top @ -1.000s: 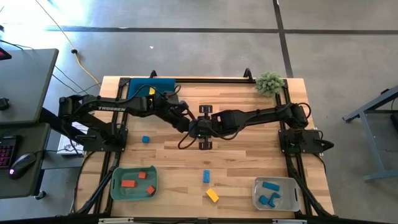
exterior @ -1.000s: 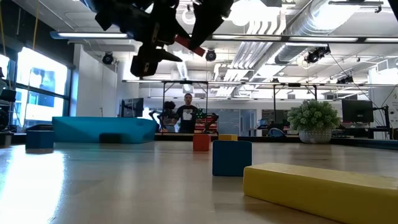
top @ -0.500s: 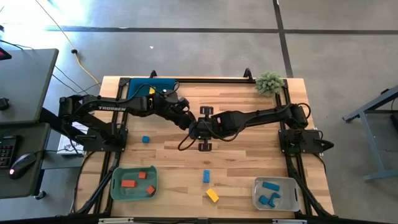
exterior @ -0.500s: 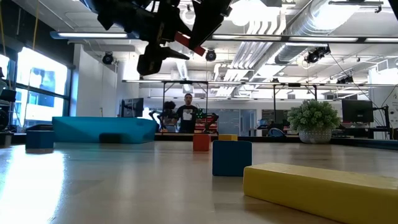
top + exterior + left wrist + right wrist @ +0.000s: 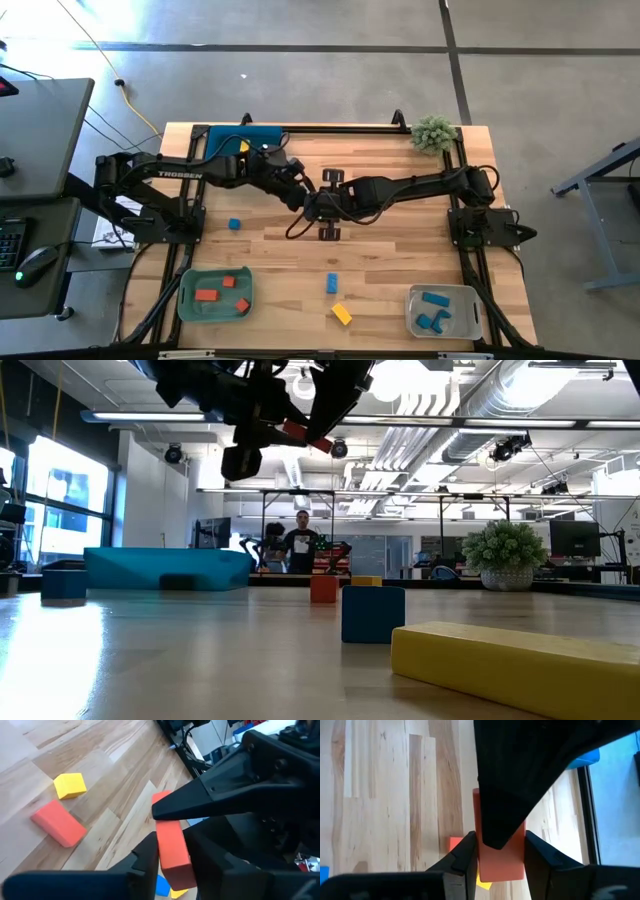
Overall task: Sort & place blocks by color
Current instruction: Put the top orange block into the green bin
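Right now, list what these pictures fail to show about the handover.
- High view: the red block is hidden under the two arms.
- Right wrist view: the left gripper covers the block's far end.
- Low view: the green tray is out of frame.

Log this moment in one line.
step: midair handover | left pincer: shut on red bar | right pincer: shut on red bar

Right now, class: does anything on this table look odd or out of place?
Yes: both grippers hold one red bar in mid-air above the table's middle, left gripper and right gripper each shut on it. Loose blocks also lie outside the trays.
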You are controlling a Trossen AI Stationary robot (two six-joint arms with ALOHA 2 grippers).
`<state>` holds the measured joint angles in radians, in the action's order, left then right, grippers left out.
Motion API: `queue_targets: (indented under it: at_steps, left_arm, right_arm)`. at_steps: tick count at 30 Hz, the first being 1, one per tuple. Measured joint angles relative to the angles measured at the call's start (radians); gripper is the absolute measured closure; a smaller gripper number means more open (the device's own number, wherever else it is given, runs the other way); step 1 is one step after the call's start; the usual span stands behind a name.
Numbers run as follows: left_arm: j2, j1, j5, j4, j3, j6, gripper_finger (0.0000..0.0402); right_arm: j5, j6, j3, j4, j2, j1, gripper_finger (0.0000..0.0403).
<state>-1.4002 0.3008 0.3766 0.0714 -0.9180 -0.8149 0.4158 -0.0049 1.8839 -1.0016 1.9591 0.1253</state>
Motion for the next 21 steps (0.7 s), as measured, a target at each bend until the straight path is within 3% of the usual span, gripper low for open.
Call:
queue_targets:
  at_steps: [5, 12, 21]
  left_arm:
    - [0.000, 0.002, -0.004, 0.014, 0.000, 0.040, 0.0366]
    - [0.000, -0.001, 0.007, 0.033, 0.000, 0.114, 0.0367]
    - [0.059, -0.065, -0.079, 0.259, 0.000, 0.200, 0.0366]
  right_arm:
    - [0.004, -0.014, 0.000, -0.003, 0.001, 0.001, 0.0304]
    - [-0.044, 0.007, 0.000, 0.000, 0.000, 0.000, 0.0250]
    - [-0.095, 0.108, -0.001, -0.011, 0.000, -0.001, 0.0240]
